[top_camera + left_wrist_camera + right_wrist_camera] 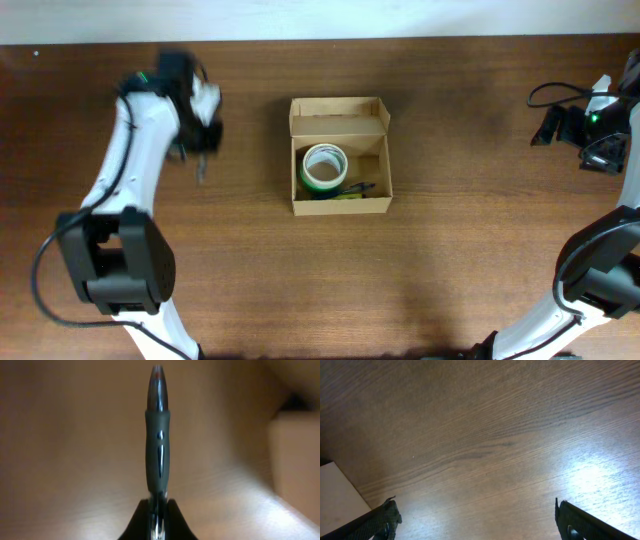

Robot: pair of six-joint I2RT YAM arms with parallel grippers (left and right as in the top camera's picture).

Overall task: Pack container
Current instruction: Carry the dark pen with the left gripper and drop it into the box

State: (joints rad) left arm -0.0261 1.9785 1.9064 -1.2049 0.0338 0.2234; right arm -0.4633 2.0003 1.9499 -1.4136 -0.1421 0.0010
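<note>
Overhead, the desk (450, 250) fills almost the whole frame: dark brown wood with a fine lengthwise grain. A pale strip (320, 18) of the room runs beyond its far edge. What that strip is cannot be told.

The two white and black arms rise from the near corners. The left arm (130, 170) reaches toward the far left corner, and the right arm (600, 260) bends up along the right edge.

The container (340, 206) sits near the middle of the desk, somewhat closer to the far edge. Its flap lid stands open on the far side. In its left part lies a roll of tape (323, 166), white with a green rim. A slim dark and yellow-green thing (350, 191) rests along its near wall.

The left hand (159, 512) pinches a pen (157, 445) with a grey grip, its tip pointing away from the wrist, above bare wood well left of the container.

The right hand (476, 515) is spread wide above bare desk near the far right corner, its black fingers (380, 522) far apart. A bright glare (590, 475) from a lamp lies on the wood there.
</note>
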